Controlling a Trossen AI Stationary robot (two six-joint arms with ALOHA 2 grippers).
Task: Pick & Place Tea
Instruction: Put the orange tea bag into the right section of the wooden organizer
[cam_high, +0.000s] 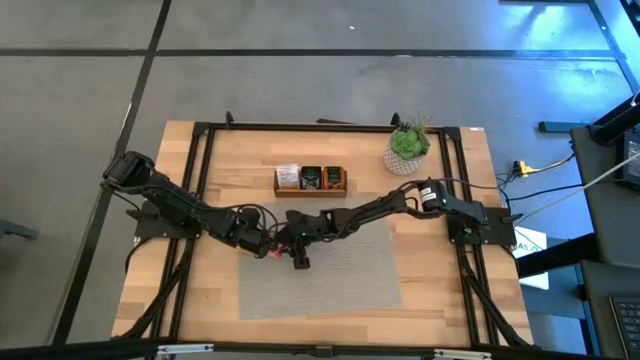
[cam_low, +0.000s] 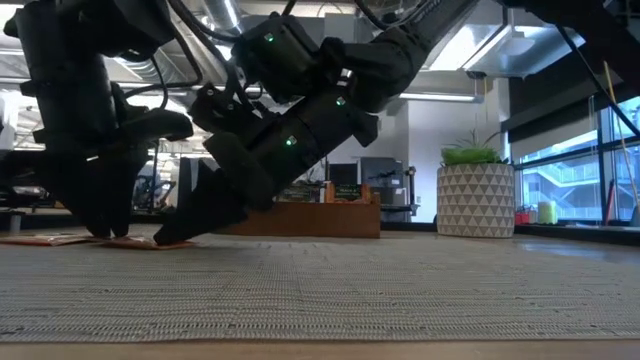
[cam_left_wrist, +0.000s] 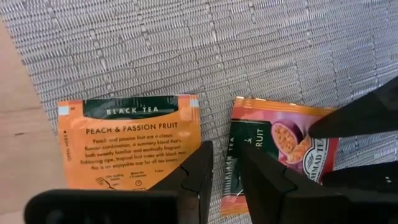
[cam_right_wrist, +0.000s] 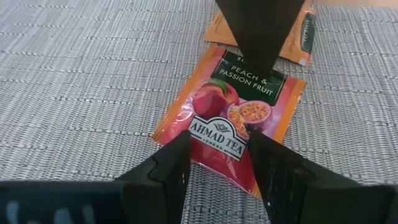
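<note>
The grey woven mat (cam_high: 320, 270) covers the near centre of the wooden table (cam_high: 440, 270). At the mat's far left edge both grippers meet low over two orange tea sachets. The left gripper (cam_left_wrist: 222, 163) hovers with its fingers slightly parted above the gap between the sachets, holding nothing; its fingers hide the near edges of both. The back-side sachet (cam_left_wrist: 129, 140), printed with text, lies flat and overhangs the mat edge onto bare wood. The front-side sachet (cam_right_wrist: 231, 118) lies flat just beside it. The right gripper (cam_right_wrist: 217, 158) straddles this sachet's near edge with fingers apart; contact cannot be confirmed. In the low view both sachets show as thin slivers by the fingertips. Farther back, the wooden tray (cam_high: 311, 180) holds more sachets, too small to read. A potted plant (cam_high: 408, 146) stands at far right.
</note>
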